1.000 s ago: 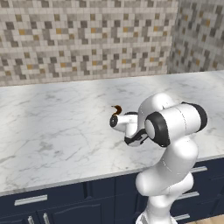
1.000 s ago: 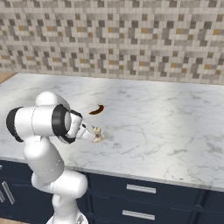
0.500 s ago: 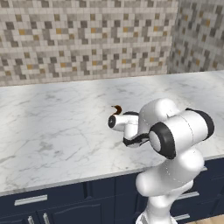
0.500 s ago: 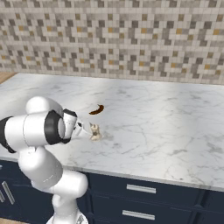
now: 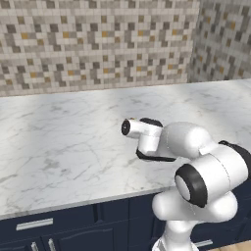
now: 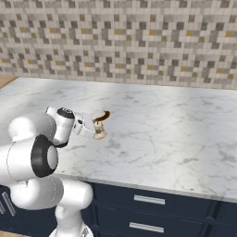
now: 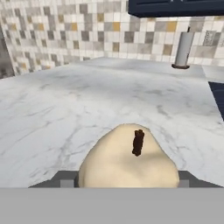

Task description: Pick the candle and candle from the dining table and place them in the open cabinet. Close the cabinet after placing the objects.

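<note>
- The short cream candle (image 7: 129, 164) sits between the jaws of the gripper (image 6: 95, 131), which are closed on its lumpy sides, just over the white marble tabletop (image 6: 176, 125).
- It looks light and stiff; its wax would likely dent, and the rounded flanks may slip.
- The mid-body is the safest place to hold.
- The paper towel roll (image 7: 183, 50) stands well apart.

The cream candle (image 7: 129, 162) sits between the claw's (image 6: 94, 131) fingers, over the table (image 6: 176, 134). In the right base view the pastry (image 6: 102, 115) lies on the table just behind the claw. In the hand view the paper towel roll (image 7: 183, 49) stands far ahead to the right, with the cabinet (image 7: 175, 7) above it.
</note>
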